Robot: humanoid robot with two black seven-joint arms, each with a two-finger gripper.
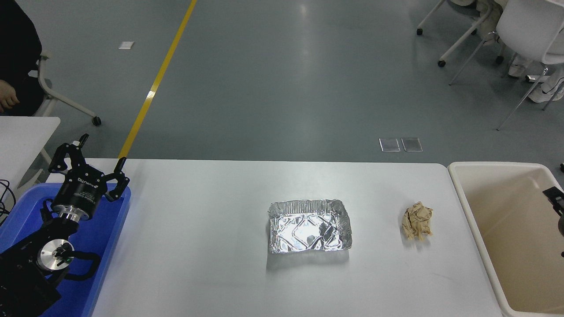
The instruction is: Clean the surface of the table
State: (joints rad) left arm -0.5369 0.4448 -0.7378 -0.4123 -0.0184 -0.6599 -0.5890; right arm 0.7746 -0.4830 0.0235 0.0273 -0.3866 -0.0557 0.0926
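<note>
The white table surface [198, 229] carries a crinkled silver foil tray [309, 226] in its middle and a crumpled tan paper ball [417, 220] to the right of it. My left gripper [94, 159] is parked open over the blue bin [112, 233] at the lower left, holding nothing. Only a small black part of my right gripper [556, 197] shows at the right edge, above the beige bin [468, 207]; the rest is cut off by the frame.
The beige bin stands against the table's right end, the blue bin against its left end. A smaller white table [26, 132] sits at the far left, with a person's hand [6, 101] beyond it. Chairs [520, 31] stand on the grey floor at the top right.
</note>
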